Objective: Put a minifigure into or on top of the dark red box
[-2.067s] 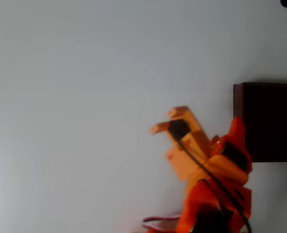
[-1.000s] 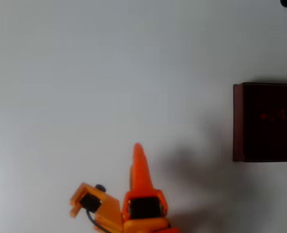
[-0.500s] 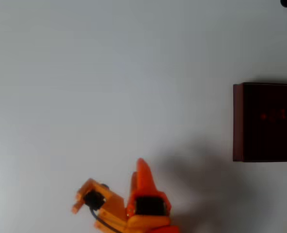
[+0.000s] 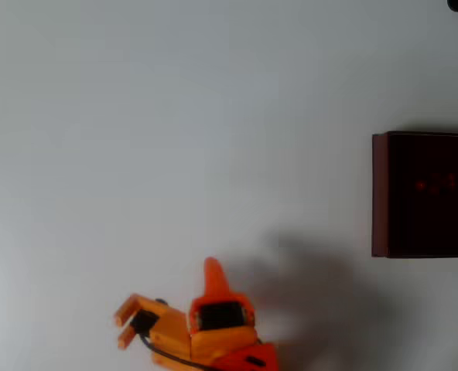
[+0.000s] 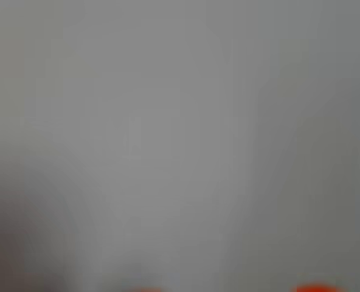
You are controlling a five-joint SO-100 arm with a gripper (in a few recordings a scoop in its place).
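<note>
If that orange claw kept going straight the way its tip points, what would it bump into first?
Nothing, as far as the overhead view shows. The gripper points toward the top of the picture, across bare white table; the dark red box sits well off to the right.

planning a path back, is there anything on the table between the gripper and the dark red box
In the overhead view, nothing: just bare white table and the arm's shadow lie between the gripper and the dark red box.
</note>
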